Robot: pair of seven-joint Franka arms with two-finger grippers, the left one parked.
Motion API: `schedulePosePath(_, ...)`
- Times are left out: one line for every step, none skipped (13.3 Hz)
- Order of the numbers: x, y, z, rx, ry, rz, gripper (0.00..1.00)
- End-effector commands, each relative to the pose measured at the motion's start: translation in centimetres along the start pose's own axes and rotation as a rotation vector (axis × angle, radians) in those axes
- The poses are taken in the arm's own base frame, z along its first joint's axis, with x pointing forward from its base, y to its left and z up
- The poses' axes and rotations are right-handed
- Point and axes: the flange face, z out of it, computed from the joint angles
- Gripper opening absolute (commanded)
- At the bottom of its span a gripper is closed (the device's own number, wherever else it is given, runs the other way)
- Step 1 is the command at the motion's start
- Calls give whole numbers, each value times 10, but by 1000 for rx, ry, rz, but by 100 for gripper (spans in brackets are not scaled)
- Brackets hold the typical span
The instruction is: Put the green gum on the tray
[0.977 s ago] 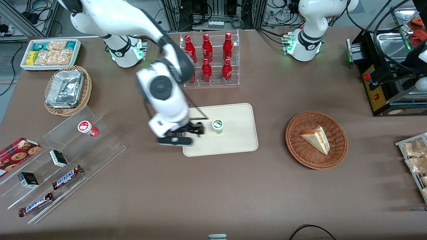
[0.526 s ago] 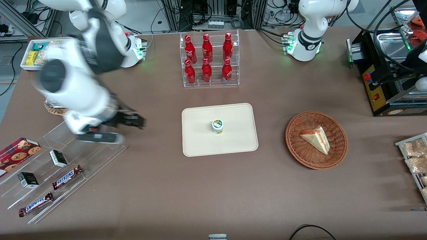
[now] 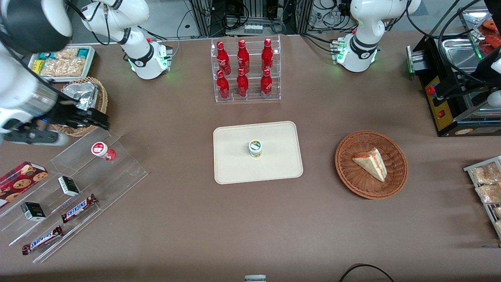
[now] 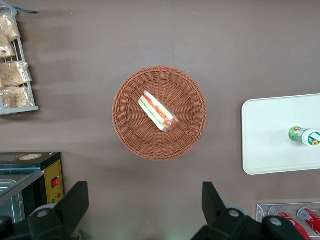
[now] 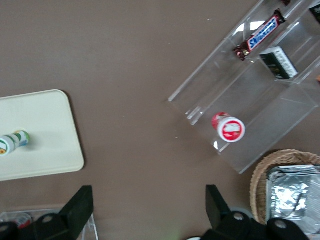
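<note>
**Q:** Where is the gum [image 3: 255,148] located, and how is it posed?

**A:** It is seen upright on the tray [image 3: 274,172], near the tray's middle, its white green-labelled lid uppermost; nothing is touching it. In the right wrist view the gum [image 5: 13,142] is shown on the tray [image 5: 50,145], well apart from the gripper; in the left wrist view the gum [image 4: 303,135] is again shown on the tray [image 4: 265,145].

**Q:** Where is the gripper [image 3: 102,120], and in what state are its fingers?

**A:** It is held in the air toward the working arm's end of the table, well apart from the tray, above bare table between the foil-filled wicker basket [image 3: 100,102] and the tray; its fingers [image 5: 76,212] are spread wide, and nothing is gripped between them.

**Q:** What else is shown?

**A:** A red gum [image 3: 102,150] is seen on the rack's middle step; snack bars [image 3: 79,208] lie on lower steps. Red bottles [image 3: 242,66] are stood in a clear stand, farther from the front camera than the tray; a sandwich [image 3: 371,163] lies in a second basket [image 3: 397,184], toward the parked arm's end.
</note>
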Motion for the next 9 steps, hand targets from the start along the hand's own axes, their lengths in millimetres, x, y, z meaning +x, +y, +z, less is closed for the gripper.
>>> schedulePosePath(-16,44,-12,0,-11,-24,100)
schedulePosePath(-19,55,-15,3,-15,-32,100)
schedulePosePath(-21,65,-15,4,-24,-24,100)
schedulePosePath(-24,75,-15,5,-28,-9,100)
schedulePosePath(-26,82,-17,2,-25,-1,100)
schedulePosePath(-27,87,-18,-4,-23,-5,100)
schedulePosePath(-26,89,-18,-6,-23,-4,100)
schedulePosePath(-26,93,-18,-8,-23,2,100)
schedulePosePath(-25,100,-18,-7,-18,17,100)
